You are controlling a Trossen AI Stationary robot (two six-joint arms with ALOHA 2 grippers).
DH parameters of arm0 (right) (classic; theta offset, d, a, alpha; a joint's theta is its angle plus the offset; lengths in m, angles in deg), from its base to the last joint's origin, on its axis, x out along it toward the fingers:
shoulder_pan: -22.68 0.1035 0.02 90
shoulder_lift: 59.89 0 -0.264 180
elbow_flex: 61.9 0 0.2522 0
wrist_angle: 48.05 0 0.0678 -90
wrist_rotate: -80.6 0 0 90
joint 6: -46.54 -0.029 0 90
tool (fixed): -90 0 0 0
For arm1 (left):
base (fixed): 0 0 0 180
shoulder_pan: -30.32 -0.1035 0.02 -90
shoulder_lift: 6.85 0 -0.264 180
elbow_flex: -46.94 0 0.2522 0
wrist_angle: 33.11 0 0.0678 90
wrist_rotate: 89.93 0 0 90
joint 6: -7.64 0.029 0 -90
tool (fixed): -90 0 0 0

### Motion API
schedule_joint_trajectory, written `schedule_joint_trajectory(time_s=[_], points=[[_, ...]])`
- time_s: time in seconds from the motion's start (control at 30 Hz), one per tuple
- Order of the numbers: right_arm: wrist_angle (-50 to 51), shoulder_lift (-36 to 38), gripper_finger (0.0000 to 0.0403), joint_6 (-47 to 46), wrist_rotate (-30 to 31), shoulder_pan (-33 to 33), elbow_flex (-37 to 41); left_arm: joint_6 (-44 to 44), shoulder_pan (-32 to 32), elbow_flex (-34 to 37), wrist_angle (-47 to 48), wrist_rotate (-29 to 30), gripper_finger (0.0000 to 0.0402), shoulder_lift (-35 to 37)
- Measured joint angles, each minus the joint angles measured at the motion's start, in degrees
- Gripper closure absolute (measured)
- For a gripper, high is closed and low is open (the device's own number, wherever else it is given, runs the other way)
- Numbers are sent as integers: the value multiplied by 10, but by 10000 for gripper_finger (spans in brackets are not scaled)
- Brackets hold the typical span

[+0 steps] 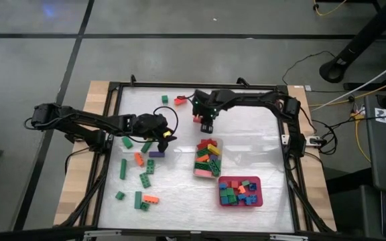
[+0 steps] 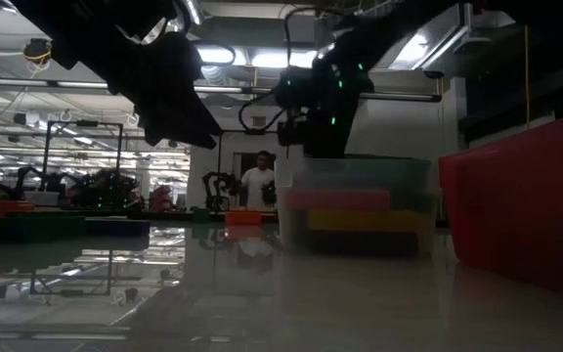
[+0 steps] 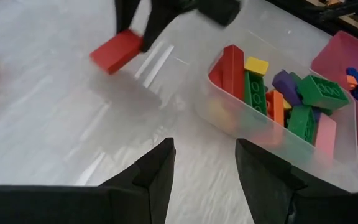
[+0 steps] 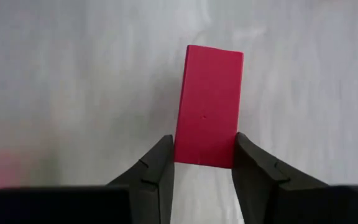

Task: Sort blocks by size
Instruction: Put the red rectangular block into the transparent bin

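My right gripper (image 4: 204,165) is shut on a red block (image 4: 209,106) just above the table, at the far side of the clear tub (image 1: 208,159). The left wrist view shows that same red block (image 3: 115,51) with its shadow on the table below it. My left gripper (image 3: 205,168) hovers open, with nothing between its fingers, to the left of the tub, which holds long blocks (image 3: 278,99). Several loose blocks (image 1: 143,175) lie on the table's left part. The red tray (image 1: 240,192) holds short blocks. My right gripper pinches the red block between its two fingers, one on each long side, at one end (image 4: 204,152). The fingers come steeply from above, and the rest of the block sticks out past the fingertips. The block is tilted and lifted clear of the table.
A green block (image 1: 165,99) and an orange-red one (image 1: 179,100) lie near the far edge. A black frame (image 1: 200,86) rims the table. In the low view the tub (image 2: 355,205) and the red tray (image 2: 526,205) stand at the right, and a person (image 2: 257,181) shows far behind.
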Motion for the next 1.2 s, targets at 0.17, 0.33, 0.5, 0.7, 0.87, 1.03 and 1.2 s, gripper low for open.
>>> schedule_joint_trajectory(time_s=[0.17,0.33,0.5,0.7,0.87,1.03,1.2], points=[[161,1,277,10,-44,4,-96,15,0,0,0,7,245,0],[276,2,275,11,-97,32,-157,26,0,0,0,12,245,0],[318,2,274,11,-115,84,-168,44,0,0,1,12,245,0],[327,2,273,11,-63,142,-168,45,0,0,1,12,245,0],[320,2,266,11,-15,170,-157,39,0,0,1,12,245,0],[318,2,240,11,-14,182,-141,38,0,0,1,12,245,0],[311,2,208,11,-1,188,-140,39,-5,0,1,22,245,0]])
